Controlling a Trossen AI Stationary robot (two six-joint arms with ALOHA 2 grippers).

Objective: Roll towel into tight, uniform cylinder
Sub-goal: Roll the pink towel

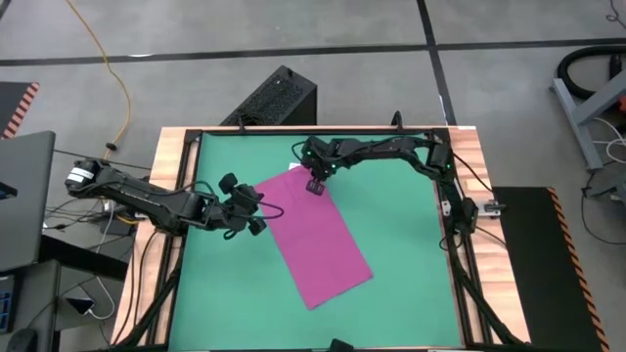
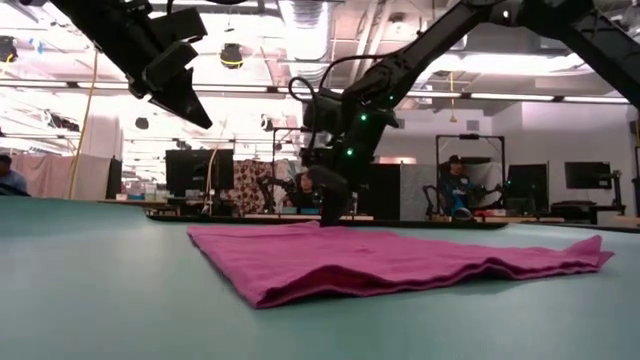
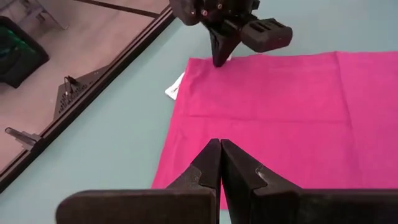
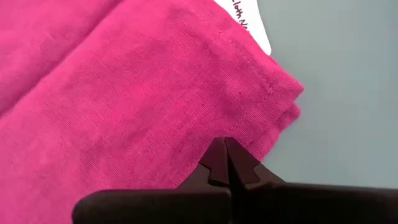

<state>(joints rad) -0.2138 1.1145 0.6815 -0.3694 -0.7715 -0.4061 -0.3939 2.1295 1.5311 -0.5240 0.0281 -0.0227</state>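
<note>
Lying flat and unrolled on the green mat [image 1: 391, 225] of the desk [image 1: 176, 156]: the towel [image 1: 318, 235], a magenta-pink rectangle set slantwise, near the mat's middle, not yet a cylinder. White tag [image 3: 175, 88] poking out from the towel's far short edge, just beside one corner.

Right hand [image 1: 314, 185] down at that far short edge of the towel, close to the tag corner, fingers pressed together with nothing between them; tips touching or just above the cloth, hard to tell which. In the low view, seen standing upright on the towel's far edge [image 2: 333, 212]. In its own wrist view, fingertips [image 4: 219, 163] over the hemmed corner of the towel, tag [image 4: 249, 22] nearby.

Left hand [image 1: 256, 212] just beside the towel's long edge nearer the left arm, raised clear of the cloth, also fully closed and empty; fingers [image 3: 211, 165] shown meeting in a single point above the pink surface.

Beyond the desk in the low view, a seated person [image 2: 455, 190] far past the towel, among monitors.
</note>
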